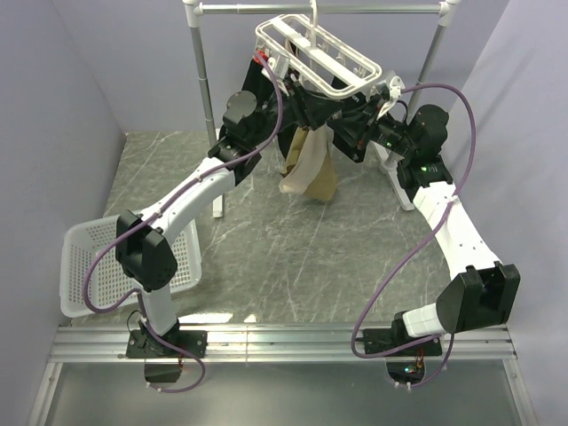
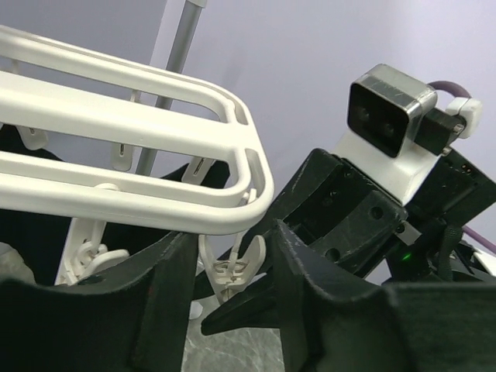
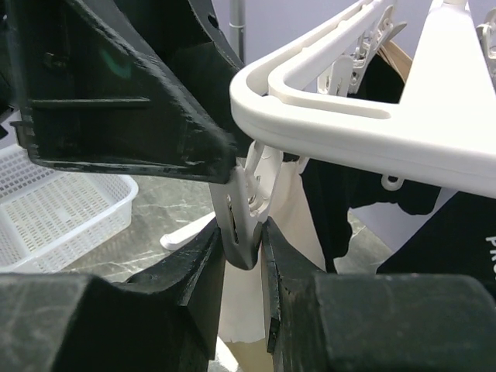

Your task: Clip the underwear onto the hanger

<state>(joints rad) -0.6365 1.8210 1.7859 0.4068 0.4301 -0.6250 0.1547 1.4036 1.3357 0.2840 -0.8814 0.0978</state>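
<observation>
- One hanger (image 1: 330,55): white plastic frame, hooked on the pole rack (image 1: 202,80).
- One underwear (image 1: 309,164): tan, in limp folds, hanging beneath the frame between both arms.
- Two tools. Right tool (image 3: 246,260) pinches one white clip (image 3: 246,209) at the frame corner.
- Left tool (image 2: 232,298) is spread, with the same clip (image 2: 232,267) between its fingers.
- One white basket (image 1: 89,266) on the bench (image 1: 293,257), at left.

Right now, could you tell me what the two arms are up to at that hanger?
Both arms are up at the white hanger that hangs from the rail. The right gripper is pinching a clip at the frame's corner, while the left gripper sits open close by, just under the frame. The tan underwear hangs below them. These views do not show whether a clip already holds it.
</observation>
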